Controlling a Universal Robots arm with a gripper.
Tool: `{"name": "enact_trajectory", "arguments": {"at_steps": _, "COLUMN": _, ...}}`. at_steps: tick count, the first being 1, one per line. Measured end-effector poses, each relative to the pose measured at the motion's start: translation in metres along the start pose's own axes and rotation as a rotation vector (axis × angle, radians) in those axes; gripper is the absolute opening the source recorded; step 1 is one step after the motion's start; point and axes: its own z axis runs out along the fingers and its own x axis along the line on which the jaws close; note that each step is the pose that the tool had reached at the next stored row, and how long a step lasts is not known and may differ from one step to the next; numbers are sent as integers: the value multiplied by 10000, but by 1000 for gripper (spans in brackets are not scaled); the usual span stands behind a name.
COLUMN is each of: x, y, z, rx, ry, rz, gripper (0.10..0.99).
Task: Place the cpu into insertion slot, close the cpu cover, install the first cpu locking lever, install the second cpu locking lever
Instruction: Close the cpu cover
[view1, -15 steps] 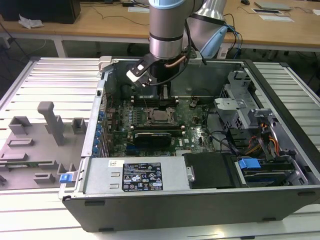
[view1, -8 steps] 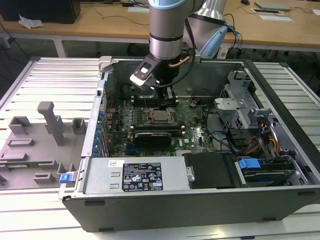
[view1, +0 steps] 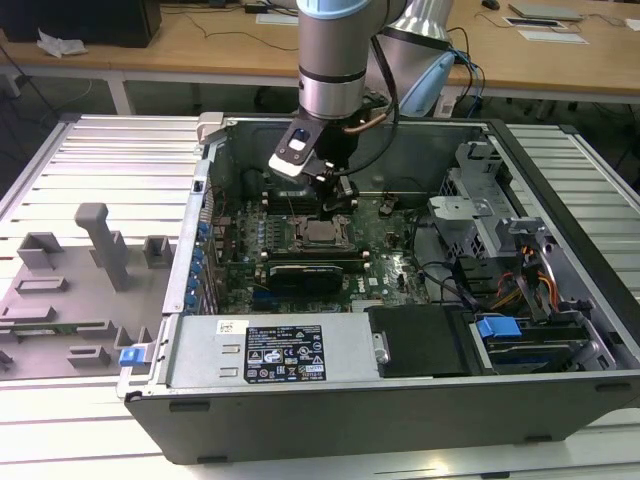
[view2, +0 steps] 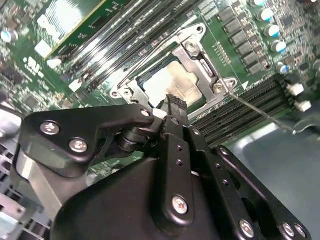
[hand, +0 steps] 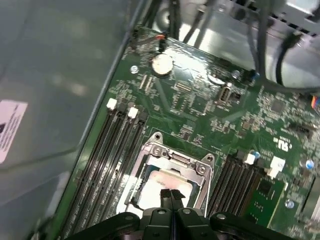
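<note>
The tool (view1: 335, 203) is hanging inside the open computer case (view1: 400, 400), which is lying on the slatted tabletop (view1: 110, 150). It is hovering over the middle of the green board (view1: 395, 270), well away from the case's walls. In the first wrist view the tool (hand: 170, 194) is showing its two black fingers (hand: 164, 196) pressed flat against each other, fully narrow and gripping nothing. In the second wrist view the tool (view2: 174, 100) is looking the same, with its tips drawn into one slim point.

The cpu (view2: 170, 85) is sitting directly below those tips, with its dull silver top facing up. The tips are overlapping the cpu's edge nearest the tool. Whether they are touching the metal or floating just above it, I cannot tell. The cpu is lying in the insertion slot (hand: 134, 192), whose black frame is peeking out along one side of the chip.

The cpu cover (view2: 192, 54) is lying down around the cpu, its silvery frame bordering the chip on all sides while the chip is showing through the square window. In the first wrist view the cpu cover (hand: 175, 159) is looking the same, with the cpu (hand: 162, 181) between it and the fingertips.

A thin metal lever (view2: 260, 114) is reaching from one corner of the cover out across the neighbouring memory slots (view2: 235, 117), clear of the tool
</note>
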Motion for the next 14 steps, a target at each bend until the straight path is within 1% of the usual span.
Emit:
{"name": "enact_trajectory", "arguments": {"at_steps": 4, "x": 0, "y": 0, "z": 0, "rx": -12, "ry": 1, "rz": -862, "gripper": 106}}
{"name": "enact_trajectory", "arguments": {"at_steps": 5, "x": 0, "y": 0, "z": 0, "rx": -18, "ry": -1, "rz": -1293, "gripper": 106}}
{"name": "enact_trajectory", "arguments": {"at_steps": 7, "x": 0, "y": 0, "z": 0, "rx": -23, "ry": -2, "rz": -1680, "gripper": 106}}
{"name": "enact_trajectory", "arguments": {"at_steps": 10, "x": 0, "y": 0, "z": 1, "rx": -41, "ry": 1, "rz": -2786, "gripper": 106}}
{"name": "enact_trajectory", "arguments": {"at_steps": 14, "x": 0, "y": 0, "z": 1, "rx": -64, "ry": 15, "rz": -3821, "gripper": 106}}
